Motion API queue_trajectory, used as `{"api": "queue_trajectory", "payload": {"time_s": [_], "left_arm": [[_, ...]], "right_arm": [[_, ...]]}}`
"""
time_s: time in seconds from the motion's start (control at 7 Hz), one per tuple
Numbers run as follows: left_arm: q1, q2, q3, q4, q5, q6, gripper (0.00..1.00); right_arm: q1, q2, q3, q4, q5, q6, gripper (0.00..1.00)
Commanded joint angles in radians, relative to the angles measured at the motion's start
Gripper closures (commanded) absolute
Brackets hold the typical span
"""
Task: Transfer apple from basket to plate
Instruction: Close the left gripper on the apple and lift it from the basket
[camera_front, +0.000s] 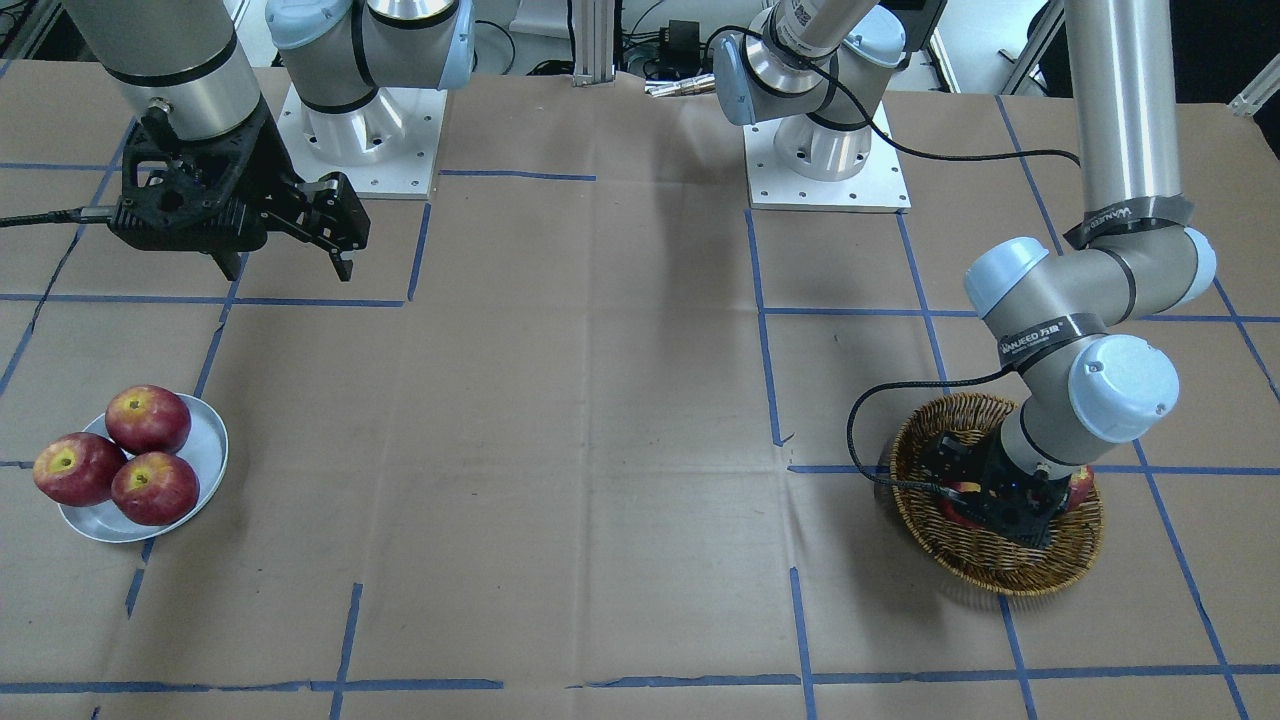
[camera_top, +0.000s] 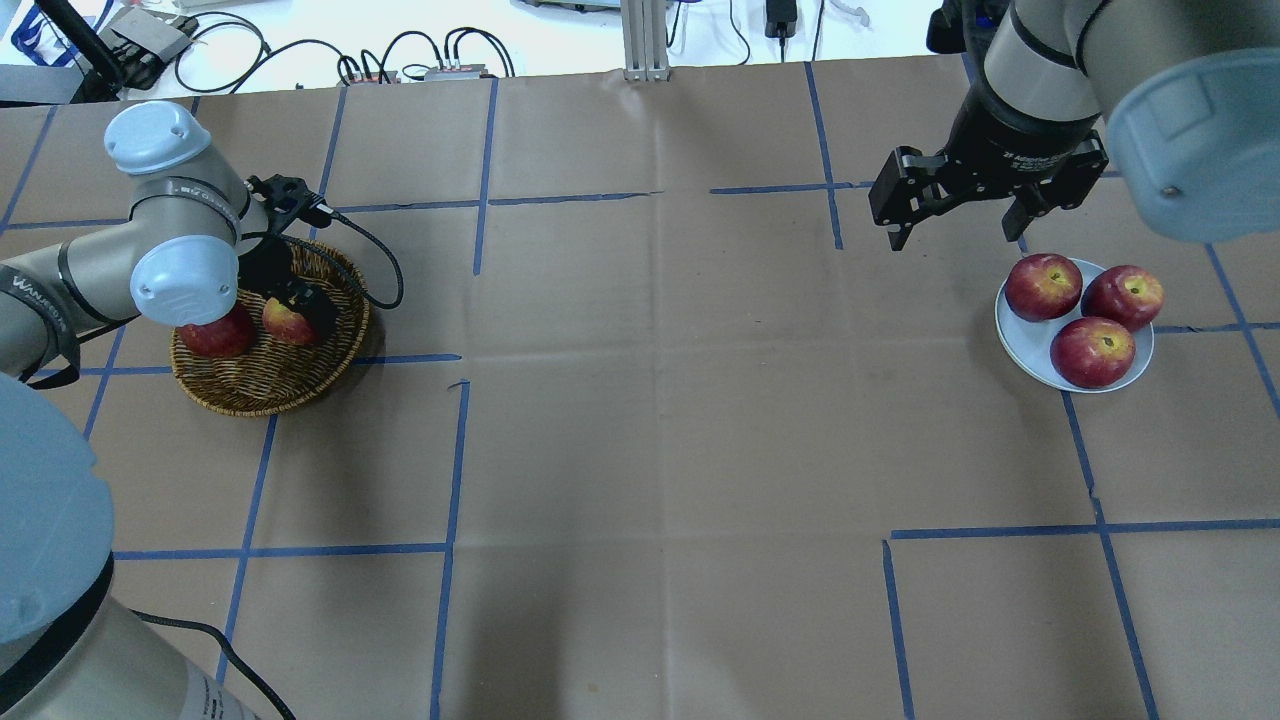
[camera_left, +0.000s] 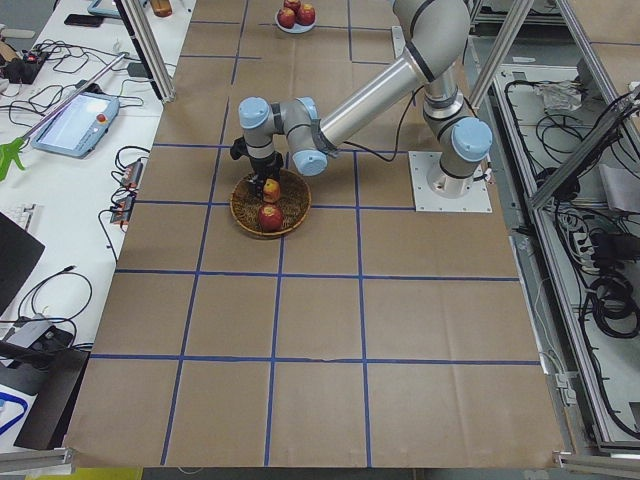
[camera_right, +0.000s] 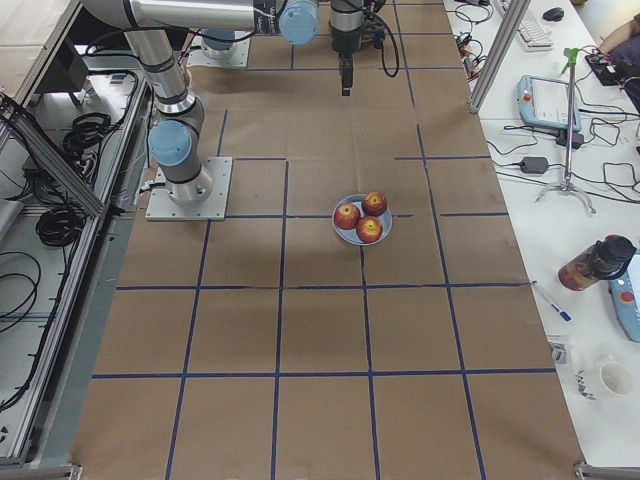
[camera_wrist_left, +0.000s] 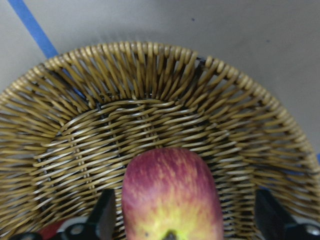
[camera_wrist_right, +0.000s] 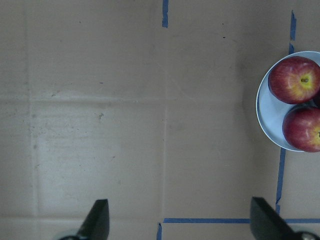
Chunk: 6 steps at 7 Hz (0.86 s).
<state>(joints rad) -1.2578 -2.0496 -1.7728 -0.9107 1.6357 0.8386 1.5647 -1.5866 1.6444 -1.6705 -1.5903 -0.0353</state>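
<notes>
Two fingers of the left gripper are hanging spread, straddling the pale pinkish-red, yellow-streaked apple sitting stem-up in the round brown wicker basket, nothing clasped. Round grey-white plate is lying well apart, near the right gripper, likewise spread.

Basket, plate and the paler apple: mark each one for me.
the apple (camera_wrist_left: 170, 200), left wrist view, streaked skin above the stem.
the basket (camera_top: 270, 380), overhead view, bare woven wall, lower side.
the plate (camera_top: 1020, 338), overhead view, bare surface at its left edge.
</notes>
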Motion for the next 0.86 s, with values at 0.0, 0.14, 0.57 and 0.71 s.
{"api": "queue_trajectory", "payload": {"time_s": [0.0, 0.14, 0.57, 0.71], "left_arm": [[0.009, -0.02, 0.003, 0.003, 0.0, -0.003, 0.35], [0.009, -0.015, 0.004, 0.003, -0.002, -0.009, 0.48], [-0.07, 0.113, 0.018, -0.089, -0.038, -0.179, 0.61], [-0.159, 0.15, 0.057, -0.176, -0.043, -0.334, 0.61]], "right_arm": [[0.0, 0.0, 0.0, -0.001, 0.001, 0.0, 0.0], [0.0, -0.001, 0.0, 0.0, 0.0, 0.0, 0.0], [0.0, -0.001, 0.0, 0.0, 0.0, 0.0, 0.0], [0.0, 0.002, 0.0, -0.001, 0.001, 0.0, 0.0]]}}
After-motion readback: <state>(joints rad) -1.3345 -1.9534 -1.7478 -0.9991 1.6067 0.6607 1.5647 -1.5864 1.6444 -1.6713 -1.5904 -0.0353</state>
